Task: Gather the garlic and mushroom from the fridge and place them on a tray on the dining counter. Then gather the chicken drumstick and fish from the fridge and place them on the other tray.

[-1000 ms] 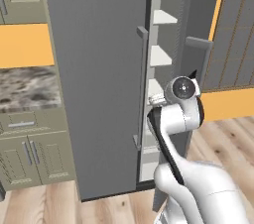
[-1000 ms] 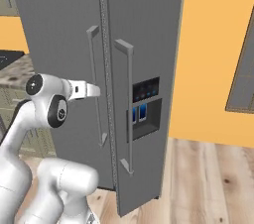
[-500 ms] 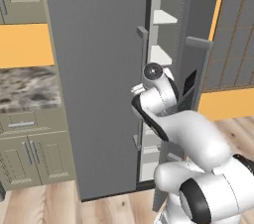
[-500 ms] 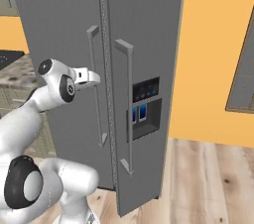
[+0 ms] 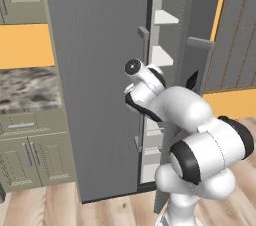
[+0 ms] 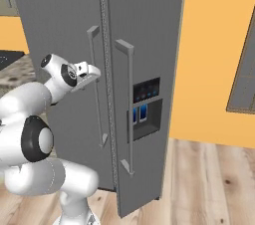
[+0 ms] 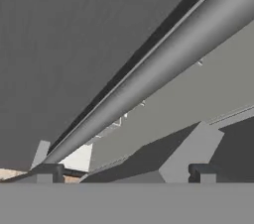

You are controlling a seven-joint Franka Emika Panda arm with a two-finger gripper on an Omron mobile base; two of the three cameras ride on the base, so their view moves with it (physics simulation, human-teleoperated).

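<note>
Since the earlier frame, the white arm's elbow is swung higher and nearer the base cameras, while the two-finger gripper (image 6: 94,73) is kept at the tall grey double-door fridge (image 6: 64,25), at nine o'clock of its long grey bar handle (image 6: 95,87), jaws spread wide, empty.

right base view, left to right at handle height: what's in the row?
gripper → left door's bar handle → right door's bar handle → dispenser panel on the fridge → orange wall
</note>
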